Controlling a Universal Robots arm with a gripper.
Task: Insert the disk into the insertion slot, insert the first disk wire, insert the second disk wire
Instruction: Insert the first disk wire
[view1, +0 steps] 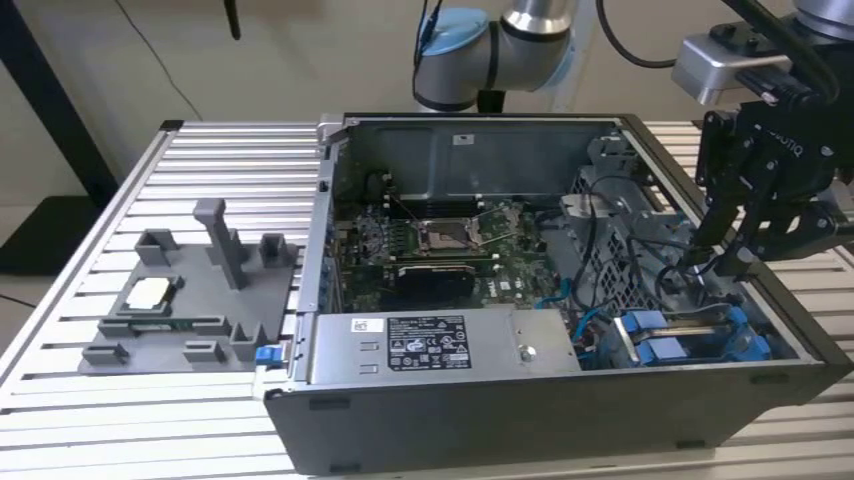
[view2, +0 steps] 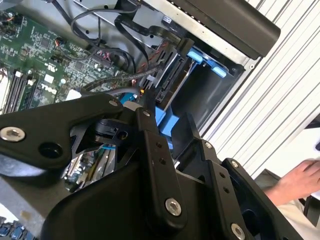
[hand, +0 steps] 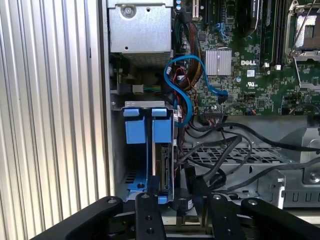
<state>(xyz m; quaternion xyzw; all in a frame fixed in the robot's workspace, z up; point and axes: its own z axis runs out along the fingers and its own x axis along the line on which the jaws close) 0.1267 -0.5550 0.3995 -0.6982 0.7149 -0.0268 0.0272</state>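
The disk stands edge-up in its bright blue carrier inside the insertion slot, at the case's front corner on the exterior view's right. My gripper hangs just above and behind that bay, among black wires. In the second wrist view its fingers stand apart, with the blue carrier showing through the gap. A black wire connector sits just past the fingertips, close to the disk's end. In the first wrist view the gripper is over a black plug.
A silver labelled power-supply box lies along the case's front. The motherboard fills the middle, and a blue data cable loops beside the perforated cage. A grey fixture sits on the slatted table. A person's hand is beyond the case.
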